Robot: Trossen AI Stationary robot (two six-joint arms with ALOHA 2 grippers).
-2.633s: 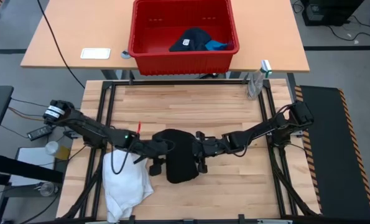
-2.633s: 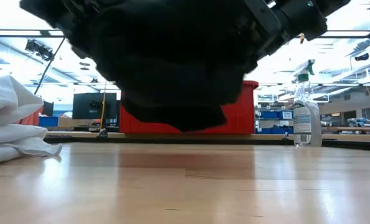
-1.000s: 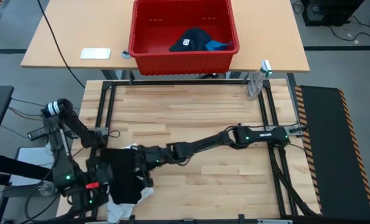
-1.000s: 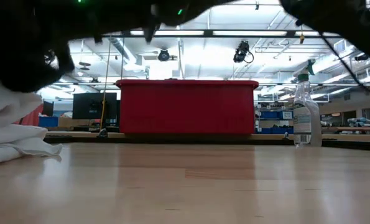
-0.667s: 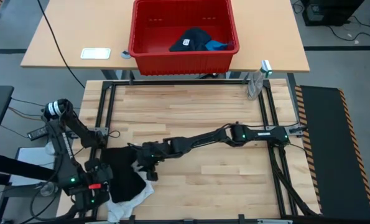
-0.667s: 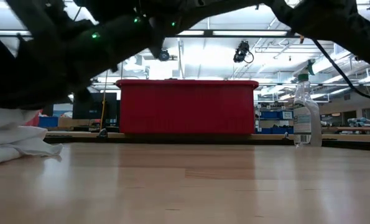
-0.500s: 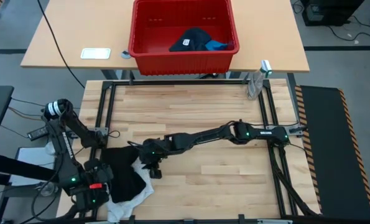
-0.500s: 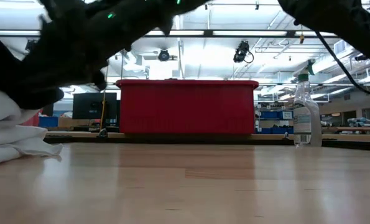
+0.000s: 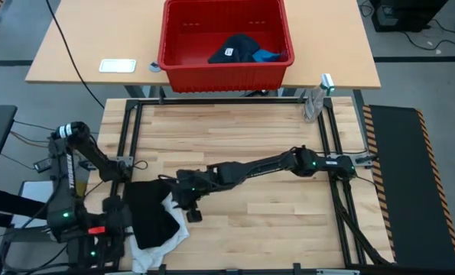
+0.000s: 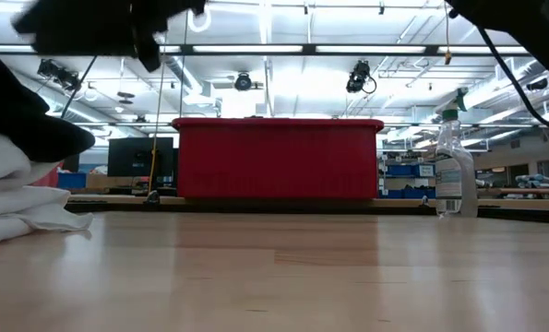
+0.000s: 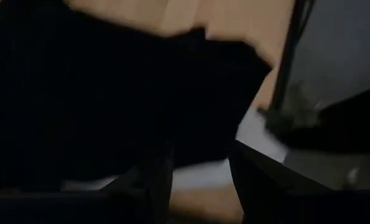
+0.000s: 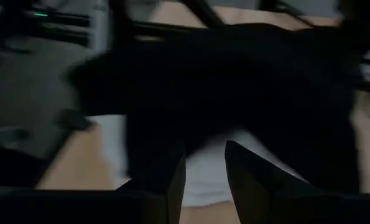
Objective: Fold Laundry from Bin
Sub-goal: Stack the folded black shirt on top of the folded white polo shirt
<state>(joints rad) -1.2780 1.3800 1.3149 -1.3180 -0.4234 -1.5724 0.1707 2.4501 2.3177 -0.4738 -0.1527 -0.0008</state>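
Garments counted: four, two in the red bin.
Navy one and blue one inside; black one atop white one on the counter. Both jaws spread, empty.

I can't read any words or numbers here. The navy cloth in the bin has a white tag, but I can't make out any print on it.
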